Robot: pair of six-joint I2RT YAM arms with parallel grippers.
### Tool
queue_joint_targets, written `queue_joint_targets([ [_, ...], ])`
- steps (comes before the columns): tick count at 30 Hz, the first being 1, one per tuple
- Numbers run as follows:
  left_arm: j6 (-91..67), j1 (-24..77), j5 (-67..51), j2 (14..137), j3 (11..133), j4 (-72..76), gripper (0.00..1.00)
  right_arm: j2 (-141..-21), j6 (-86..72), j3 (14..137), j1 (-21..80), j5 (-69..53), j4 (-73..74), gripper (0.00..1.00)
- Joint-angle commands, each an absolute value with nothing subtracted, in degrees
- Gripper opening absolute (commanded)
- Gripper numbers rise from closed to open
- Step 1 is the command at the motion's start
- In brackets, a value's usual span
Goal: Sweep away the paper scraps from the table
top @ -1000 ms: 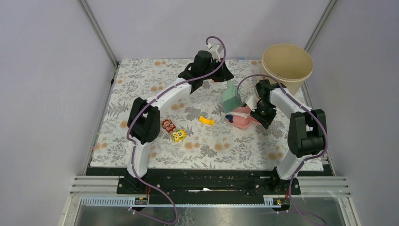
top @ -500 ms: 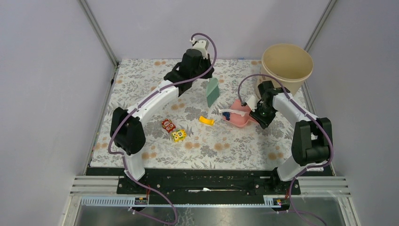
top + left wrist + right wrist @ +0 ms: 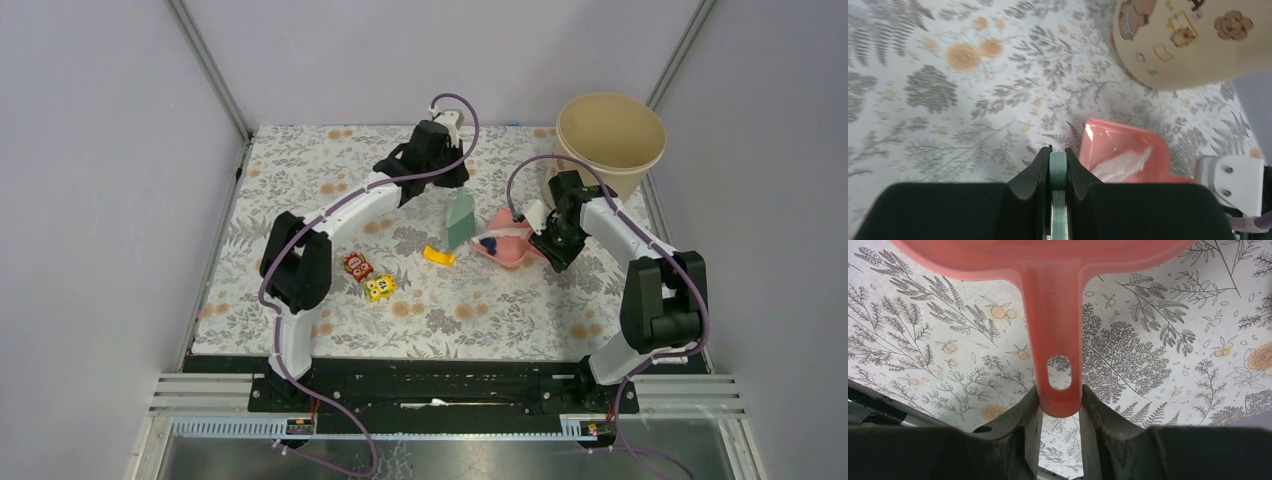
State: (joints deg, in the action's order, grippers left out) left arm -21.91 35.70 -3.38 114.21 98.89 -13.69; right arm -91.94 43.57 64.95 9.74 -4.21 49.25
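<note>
My left gripper [image 3: 1058, 156] is shut on the handle of a teal brush [image 3: 459, 220], which hangs bristles-down over the table [image 3: 300, 190], just left of the pink dustpan [image 3: 508, 245]. My right gripper [image 3: 1059, 405] is shut on the end of the dustpan's handle [image 3: 1055, 340]. It holds the dustpan tipped, its mouth toward the brush. Paper scraps [image 3: 490, 244] lie inside the dustpan: a dark blue wad and a white strip [image 3: 1122, 164]. I see no loose scraps elsewhere on the cloth.
A tall beige bin [image 3: 611, 140] stands at the back right, close behind the right arm. A yellow curved piece [image 3: 438, 256] lies just left of the dustpan. Two small toy blocks, red [image 3: 358, 265] and yellow [image 3: 380, 288], sit toward the left arm.
The brush swung left and up away from the dustpan, then came back down beside its mouth. The right gripper tipped the dustpan a little higher at the handle end.
</note>
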Motion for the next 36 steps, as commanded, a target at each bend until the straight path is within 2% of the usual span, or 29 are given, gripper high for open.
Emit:
queue_joint_targets([
  [1, -25.5, 36.9, -12.0, 113.6, 102.6, -10.9, 0.00, -88.9, 42.2, 66.3, 9.8, -5.5, 49.9, 0.00],
  [6, -26.2, 37.0, -11.3, 107.9, 98.7, -9.1, 0.00, -88.0, 41.8, 65.5, 9.8, -5.4, 50.1, 0.00],
  [14, -20.1, 37.1, -0.5, 99.5, 94.8, -12.0, 0.00, -81.9, 42.2, 64.2, 9.7, -4.1, 51.8, 0.00],
  [21, -12.2, 36.8, 13.7, 86.9, 78.3, -8.4, 0.00, -75.5, 43.7, 66.6, 9.8, -5.9, 56.5, 0.00],
  [29, -8.4, 35.7, 12.7, 72.4, 55.1, 1.9, 0.00, -76.9, 46.8, 78.8, 9.7, -9.4, 65.4, 0.00],
  [36, -5.8, 36.6, 13.9, 64.8, 48.7, 6.8, 0.00, -81.1, 42.4, 91.5, 9.7, -9.5, 70.3, 0.00],
])
